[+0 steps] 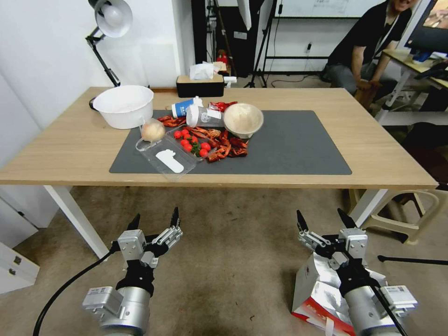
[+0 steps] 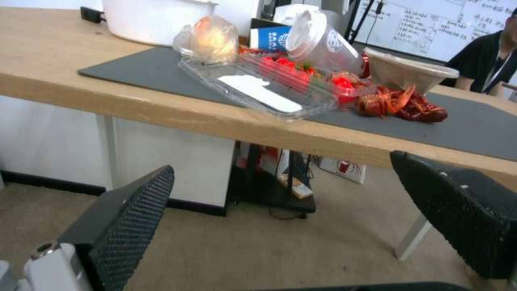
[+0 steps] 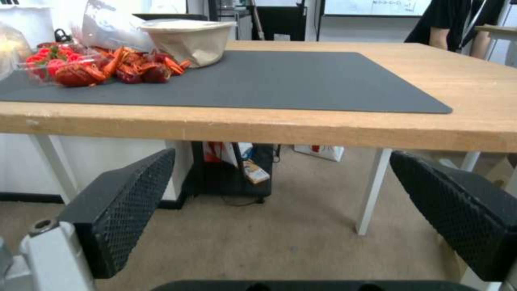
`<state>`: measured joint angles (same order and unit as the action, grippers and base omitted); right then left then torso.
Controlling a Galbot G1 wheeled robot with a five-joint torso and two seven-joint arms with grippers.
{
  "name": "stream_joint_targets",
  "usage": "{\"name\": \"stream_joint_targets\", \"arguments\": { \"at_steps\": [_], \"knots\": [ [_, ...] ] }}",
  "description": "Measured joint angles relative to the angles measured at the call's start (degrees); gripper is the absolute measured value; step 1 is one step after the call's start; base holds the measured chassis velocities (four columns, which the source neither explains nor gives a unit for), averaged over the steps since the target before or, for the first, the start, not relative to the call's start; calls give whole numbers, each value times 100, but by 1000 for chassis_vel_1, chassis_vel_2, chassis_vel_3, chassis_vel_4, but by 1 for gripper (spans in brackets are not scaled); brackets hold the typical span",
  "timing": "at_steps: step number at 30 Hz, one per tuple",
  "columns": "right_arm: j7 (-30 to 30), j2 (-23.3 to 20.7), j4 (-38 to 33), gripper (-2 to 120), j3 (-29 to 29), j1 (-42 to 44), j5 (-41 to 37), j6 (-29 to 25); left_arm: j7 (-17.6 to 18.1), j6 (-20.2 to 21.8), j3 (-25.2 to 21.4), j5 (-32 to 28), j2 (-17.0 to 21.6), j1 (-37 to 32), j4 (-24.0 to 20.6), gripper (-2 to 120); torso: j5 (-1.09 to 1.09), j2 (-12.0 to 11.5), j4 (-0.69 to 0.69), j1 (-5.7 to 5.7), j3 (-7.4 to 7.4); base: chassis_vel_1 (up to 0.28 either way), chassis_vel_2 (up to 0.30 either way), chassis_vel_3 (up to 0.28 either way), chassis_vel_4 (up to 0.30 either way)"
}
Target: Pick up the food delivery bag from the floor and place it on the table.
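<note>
The food delivery bag [image 1: 313, 290], white with silver foil lining and a red lower edge, stands on the brownish floor [image 1: 233, 266] at the lower right. My right arm passes over it and hides part of it. My right gripper [image 1: 322, 215] is open, raised above the bag's far side and pointing at the table [image 1: 60, 154]. My left gripper [image 1: 155, 215] is open over bare floor, holding nothing. Both wrist views look under the light-wood table edge [image 2: 64, 85] [image 3: 323, 129], with the open left gripper [image 2: 285, 190] and open right gripper [image 3: 280, 190] in the foreground.
The dark grey mat [image 1: 298, 144] is bare on its right half. Its left half holds a clear tray [image 1: 165, 156], crayfish [image 1: 224, 147], cups and a paper bowl [image 1: 242, 119]. A white bowl [image 1: 123, 105], tissue box [image 1: 200, 86] and lamp [image 1: 109, 18] stand behind. A stool [image 1: 401, 210] is at right.
</note>
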<state>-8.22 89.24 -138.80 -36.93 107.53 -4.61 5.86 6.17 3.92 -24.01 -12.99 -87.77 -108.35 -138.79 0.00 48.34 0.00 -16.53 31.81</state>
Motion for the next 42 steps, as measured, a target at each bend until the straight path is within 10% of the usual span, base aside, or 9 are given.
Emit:
{"name": "stream_joint_targets", "arguments": {
  "at_steps": [42],
  "knots": [
    [-41,-23,117,100,62,-10,81,-19,-61,-89,-60,59,143,-20,100,100,0,-1157,0,479,-679,0,0,0,0]
  ]
}}
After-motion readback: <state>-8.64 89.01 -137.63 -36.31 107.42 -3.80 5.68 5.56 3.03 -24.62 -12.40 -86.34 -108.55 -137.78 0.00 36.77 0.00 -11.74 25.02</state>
